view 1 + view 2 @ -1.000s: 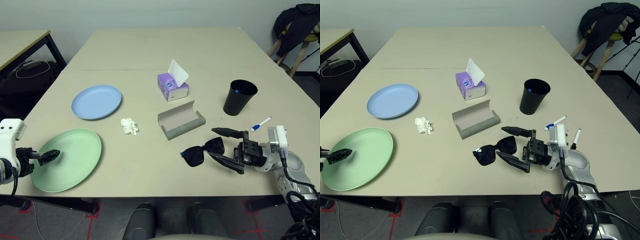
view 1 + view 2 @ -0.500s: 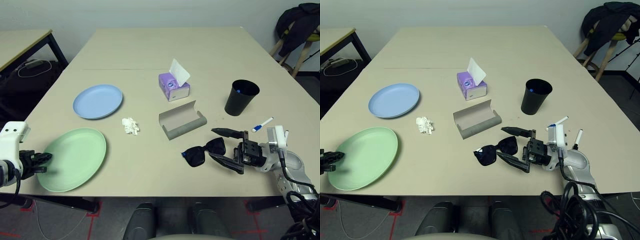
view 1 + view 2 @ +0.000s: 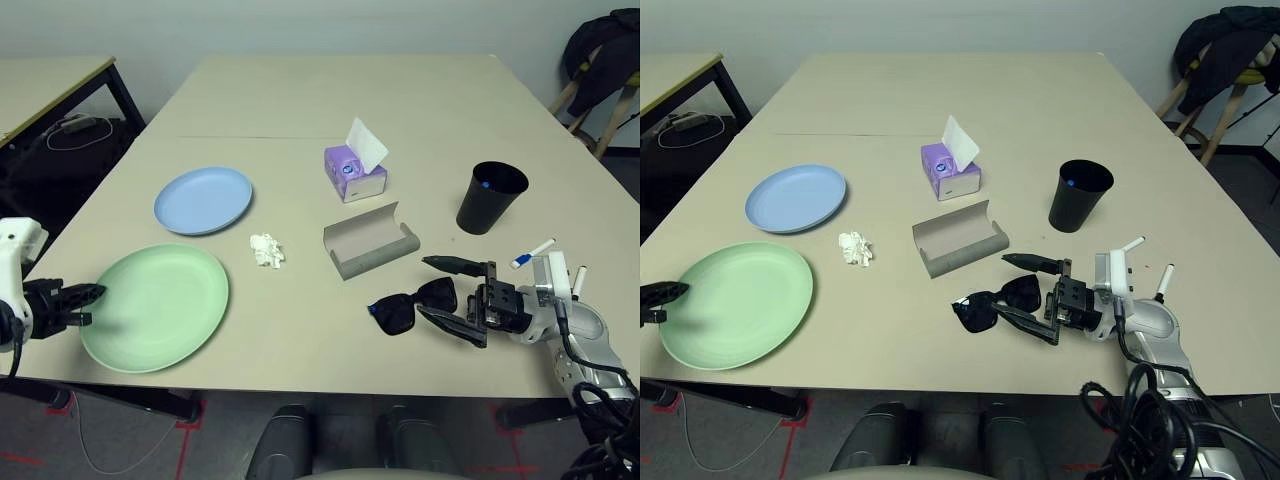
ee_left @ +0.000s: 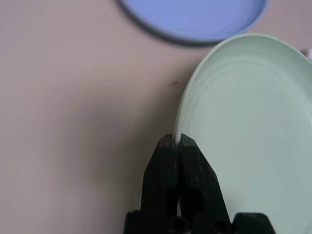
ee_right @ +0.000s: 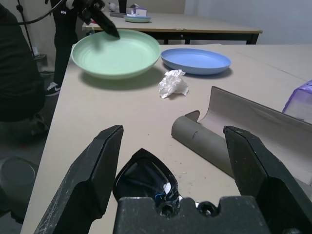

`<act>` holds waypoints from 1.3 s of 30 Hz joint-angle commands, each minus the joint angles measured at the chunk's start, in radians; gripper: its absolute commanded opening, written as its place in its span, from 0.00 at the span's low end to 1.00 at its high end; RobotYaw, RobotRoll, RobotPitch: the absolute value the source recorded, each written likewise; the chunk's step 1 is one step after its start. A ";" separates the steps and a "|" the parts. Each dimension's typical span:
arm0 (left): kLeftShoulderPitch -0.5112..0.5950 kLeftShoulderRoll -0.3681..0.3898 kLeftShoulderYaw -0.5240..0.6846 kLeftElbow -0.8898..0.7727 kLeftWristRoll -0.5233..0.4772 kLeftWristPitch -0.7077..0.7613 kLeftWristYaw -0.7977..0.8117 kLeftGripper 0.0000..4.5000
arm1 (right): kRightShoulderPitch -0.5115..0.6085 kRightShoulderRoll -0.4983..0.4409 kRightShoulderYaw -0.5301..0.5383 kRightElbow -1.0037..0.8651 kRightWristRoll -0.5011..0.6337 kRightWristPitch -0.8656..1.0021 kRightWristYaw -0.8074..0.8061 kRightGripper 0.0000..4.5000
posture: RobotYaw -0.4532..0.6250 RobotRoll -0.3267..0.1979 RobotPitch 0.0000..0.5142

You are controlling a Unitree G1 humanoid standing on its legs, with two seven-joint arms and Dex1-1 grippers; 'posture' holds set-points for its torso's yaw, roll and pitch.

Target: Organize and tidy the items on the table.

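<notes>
Beige table [image 3: 300,350]: green plate [image 3: 155,308], rim clamped by left gripper [image 4: 177,139], raised off the top. Blue plate [image 3: 203,200] just beyond it. Open grey glasses case [image 3: 370,241], purple tissue box [image 3: 355,175], black cup [image 3: 491,197] centre to right. Right gripper [image 3: 428,285] wide open, empty, at sunglasses [image 3: 413,306]. Tissue wad [image 3: 266,250] near both plates; pens [image 3: 533,252] by right wrist.

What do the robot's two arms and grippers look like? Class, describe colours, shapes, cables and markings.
The right arm is silver, with a white block at the wrist and loose black cables. The angular black right gripper has two long, tapering fingers, scuffed with pale scratches. The left arm shows a rounded white shell and a black cable; its gripper is black with tapered fingers.
</notes>
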 commanded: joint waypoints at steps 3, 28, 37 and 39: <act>-0.230 -0.014 0.089 0.063 -0.078 0.088 0.075 0.00 | 0.001 -0.005 0.004 0.012 -0.006 -0.006 0.000 1.00 | 0.49 0.62 0.11; -0.657 -0.365 -0.147 0.346 0.265 -0.204 0.706 0.00 | 0.029 -0.017 -0.003 -0.030 -0.005 0.004 -0.025 1.00 | 0.44 0.62 0.11; -0.697 -0.403 -0.141 0.412 0.317 -0.232 0.803 0.00 | 0.050 -0.009 0.008 -0.053 -0.008 0.006 -0.045 1.00 | 0.44 0.62 0.11; -0.703 -0.411 -0.143 0.422 0.324 -0.242 0.816 0.00 | 0.048 -0.007 0.010 -0.053 -0.007 0.005 -0.047 1.00 | 0.44 0.62 0.11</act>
